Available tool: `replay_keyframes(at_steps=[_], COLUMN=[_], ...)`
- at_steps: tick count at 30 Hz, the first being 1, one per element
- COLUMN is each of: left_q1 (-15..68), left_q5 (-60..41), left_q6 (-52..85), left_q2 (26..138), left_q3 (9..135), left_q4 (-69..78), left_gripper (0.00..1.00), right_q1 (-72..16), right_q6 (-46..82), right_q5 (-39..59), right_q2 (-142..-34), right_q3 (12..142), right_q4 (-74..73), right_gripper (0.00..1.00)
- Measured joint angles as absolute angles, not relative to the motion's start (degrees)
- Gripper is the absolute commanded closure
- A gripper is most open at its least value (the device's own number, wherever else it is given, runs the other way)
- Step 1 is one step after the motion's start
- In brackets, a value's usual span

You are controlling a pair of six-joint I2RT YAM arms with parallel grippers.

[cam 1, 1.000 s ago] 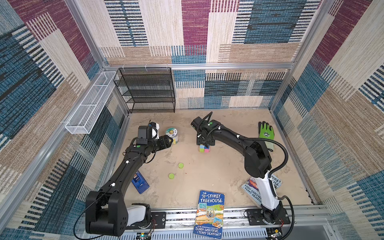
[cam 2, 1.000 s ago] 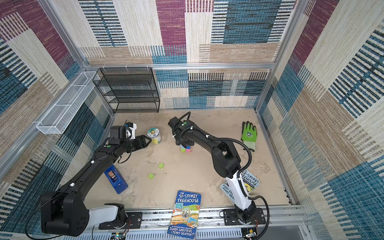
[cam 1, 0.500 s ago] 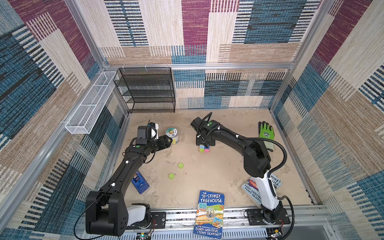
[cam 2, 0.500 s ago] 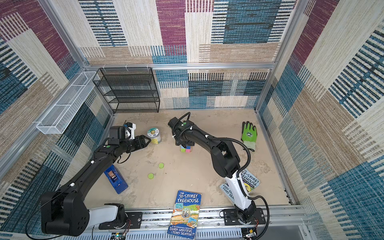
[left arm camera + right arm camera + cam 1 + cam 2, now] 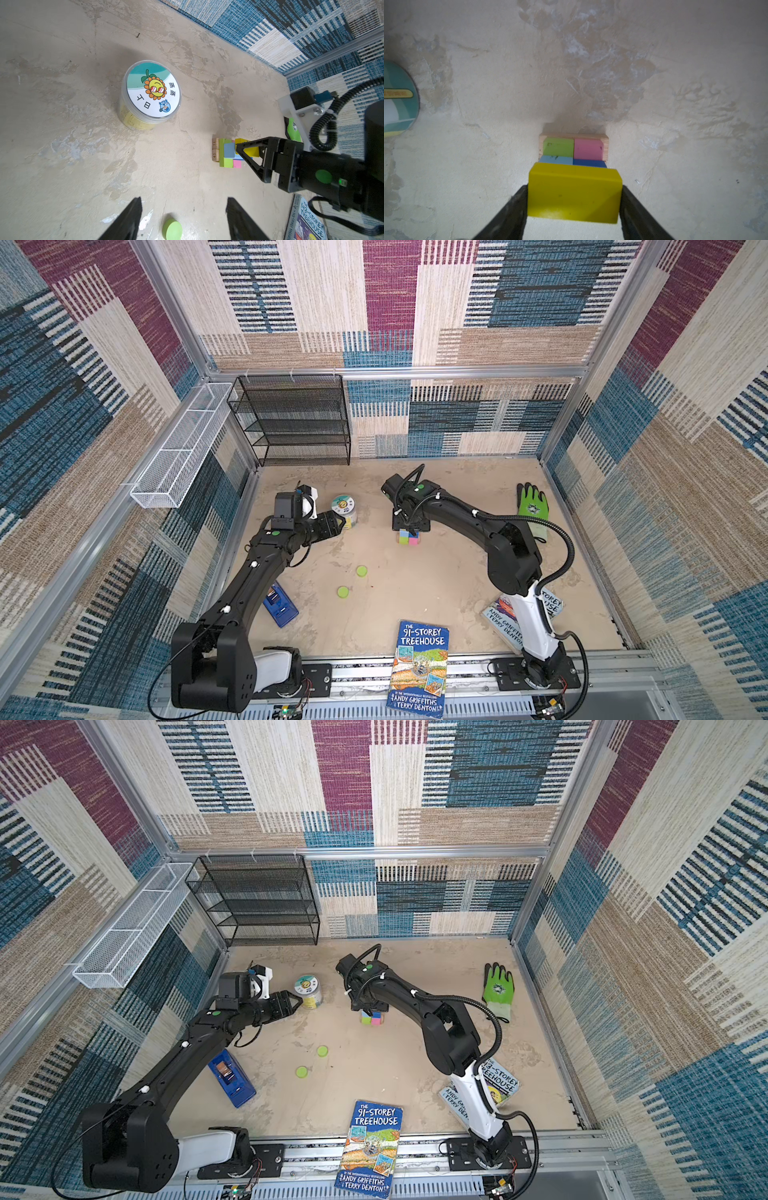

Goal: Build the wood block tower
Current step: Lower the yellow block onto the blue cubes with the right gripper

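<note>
We see the right gripper [image 5: 574,187] with its jaws clamped on the two short ends of the yellow oblong [image 5: 575,199], holding it level over the tower [image 5: 409,537]. The tower stands near the middle of the tabletop [image 5: 436,593], toward the back.

In the right wrist view the layers read clearly. The tan bars [image 5: 573,136] lie at the base. On them sit the lime oblong [image 5: 558,147] and the pink oblong [image 5: 587,149], side by side and touching. Above those are the light-blue cube [image 5: 555,160] and the dark-blue cube [image 5: 589,163], also touching. The yellow oblong covers most of both cubes. We cannot tell whether it rests on them or hangs just above.

The left gripper [image 5: 184,199] has its jaws apart with nothing between them. In both top views it hangs just beside the round tin [image 5: 344,508], on the left of the tabletop and well apart from the tower.

Two lime round pieces [image 5: 361,571] [image 5: 343,592] lie flat on the bare tabletop near each other, in front of the tower and not touching it. The left wrist view shows one of them below the open jaws.

A flat dark-blue case [image 5: 280,605] lies beside the left arm.
</note>
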State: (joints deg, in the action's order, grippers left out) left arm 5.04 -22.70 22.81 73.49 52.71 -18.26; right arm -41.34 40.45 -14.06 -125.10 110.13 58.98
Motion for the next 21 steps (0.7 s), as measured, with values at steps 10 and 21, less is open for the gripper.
replay_keyframes(at_steps=[10, 21], left_q1=[4.89, 4.86], left_q5=[-22.9, -22.92], left_q6=[22.81, 22.83], left_q2=[73.38, 73.23], left_q3=[52.62, 52.38], left_q4=[-18.26, -18.22], left_gripper=[0.31, 0.31], right_q1=[-41.76, -41.76], right_q6=[40.49, 41.5], right_q5=[-14.06, -14.41], right_q2=[-125.05, -124.03], right_q3=[110.08, 108.57], right_q4=[59.0, 59.35], right_gripper=[0.35, 0.37])
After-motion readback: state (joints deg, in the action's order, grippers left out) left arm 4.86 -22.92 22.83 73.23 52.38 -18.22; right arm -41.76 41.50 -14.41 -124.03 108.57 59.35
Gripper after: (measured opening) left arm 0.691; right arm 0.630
